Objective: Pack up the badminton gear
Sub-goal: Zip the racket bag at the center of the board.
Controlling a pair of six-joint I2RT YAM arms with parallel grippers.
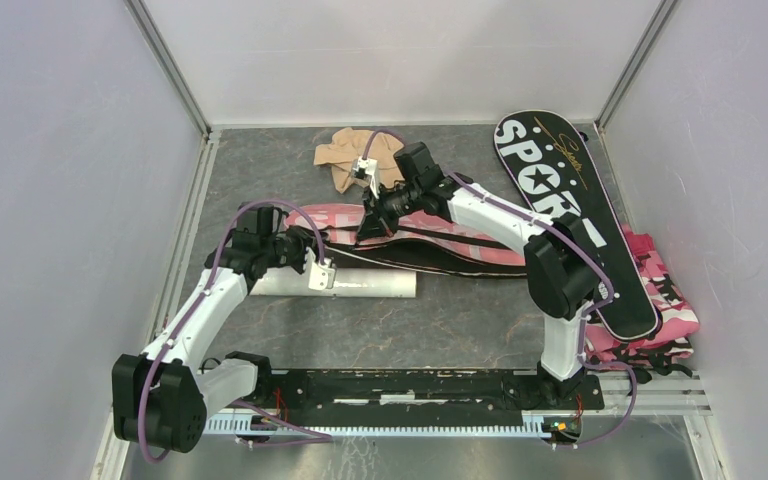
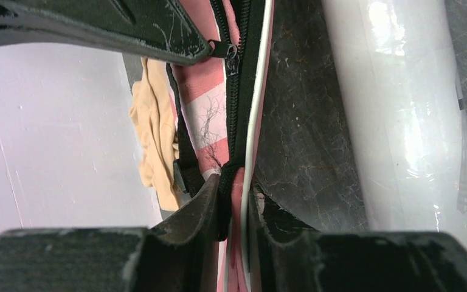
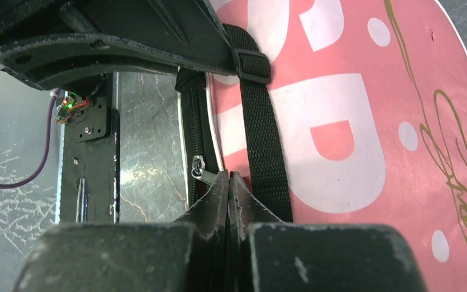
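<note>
Zipping needs the left gripper [image 2: 234, 193], clamped on the edge of the pink cover [image 2: 210, 109], bracing while the right gripper [image 3: 228, 180], pinched on the zipper pull [image 3: 199, 168], draws straight.

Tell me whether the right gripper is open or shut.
Shut: the right gripper, jaws pressed together, seems to pinch the zipper pull of the pink cover.

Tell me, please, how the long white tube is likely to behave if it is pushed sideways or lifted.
The white tube lies on its side on the table, so a sideways push would probably roll it. Its glossy, reflective skin looks slippery to grip. It appears straight and rigid, so it should lift without sagging.
</note>
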